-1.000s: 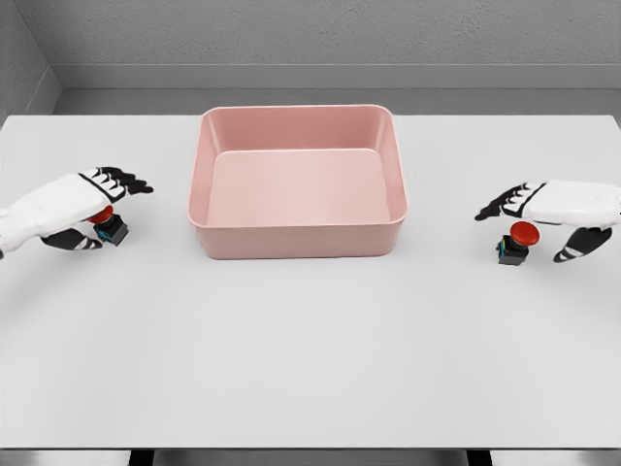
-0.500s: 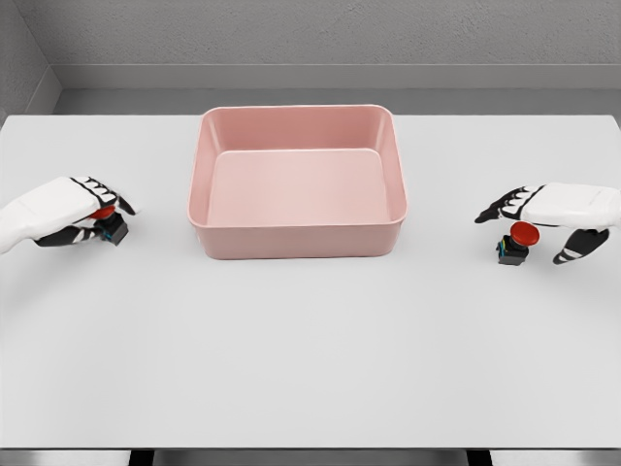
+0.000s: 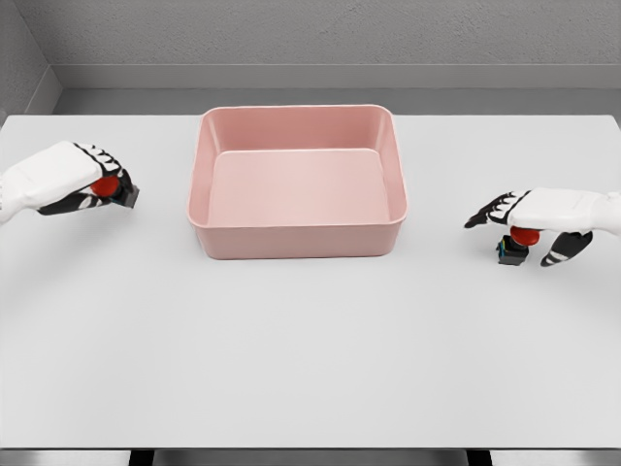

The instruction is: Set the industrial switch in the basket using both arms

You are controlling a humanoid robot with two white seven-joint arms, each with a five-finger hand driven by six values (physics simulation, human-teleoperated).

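A pink basket (image 3: pixel 296 240) stands at the middle back of the white table (image 3: pixel 310 359). My left hand (image 3: pixel 107 183) is left of the basket, shut on a red-buttoned industrial switch (image 3: pixel 122 195) and holding it tilted, just off the table. A second industrial switch (image 3: pixel 510 252) stands upright on the table right of the basket. My right hand (image 3: pixel 515 234) is low over its red button. The fingers point left and the thumb hangs on the switch's right side, not closed around it.
The basket has tall walls and nothing inside it. It lies between the two hands, about a hand's length from each. The table's far edge is a little short of a grey wall.
My left hand closed on its switch, then lifted it up and slightly toward the basket. My right hand sank lower over the other switch, now covering the top part of the red button.
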